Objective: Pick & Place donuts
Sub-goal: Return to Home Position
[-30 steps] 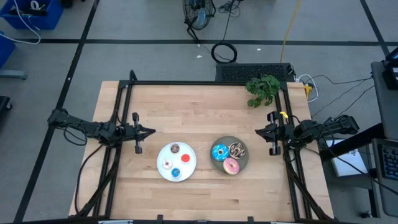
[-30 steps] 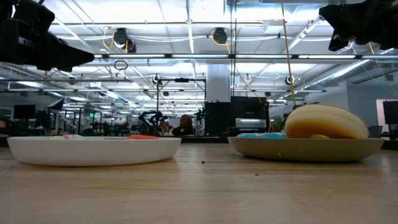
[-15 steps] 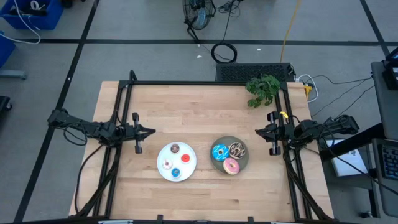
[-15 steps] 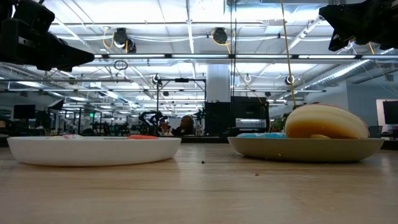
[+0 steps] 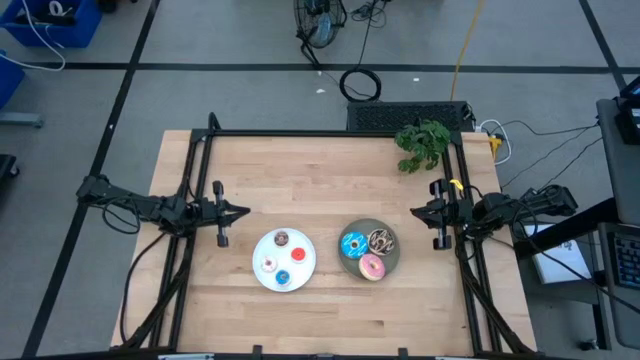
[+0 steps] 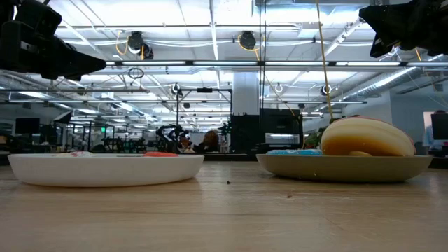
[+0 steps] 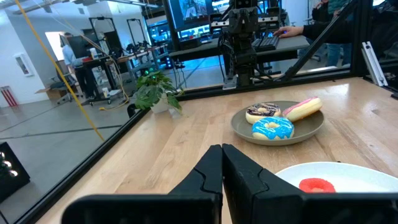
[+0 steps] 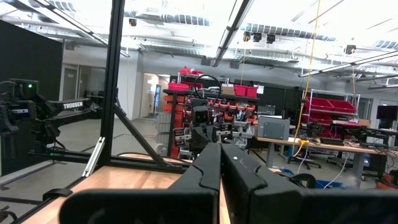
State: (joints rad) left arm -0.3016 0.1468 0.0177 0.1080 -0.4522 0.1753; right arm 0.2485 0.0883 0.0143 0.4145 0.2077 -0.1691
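Note:
Three larger donuts lie on a grey plate [image 5: 394, 262]: blue [image 5: 352, 243], dark brown sprinkled [image 5: 381, 240], pink [image 5: 372, 267]. The left wrist view shows the same trio: blue [image 7: 273, 128], brown [image 7: 263, 112], pink [image 7: 302, 108]. Four tiny donuts sit on a white plate [image 5: 259, 243]: brown [image 5: 282, 238], white [image 5: 269, 264], red [image 5: 298, 253], blue [image 5: 283, 279]. My left gripper [image 5: 246, 211] hovers shut, left of the white plate. My right gripper [image 5: 413, 211] hovers shut, right of the grey plate.
A green leafy plant [image 5: 422, 143] stands at the table's far right corner. A black frame [image 5: 330, 133] runs along the far and side edges. Bare wood lies between the plates and the near edge. People stand in the room beyond the table.

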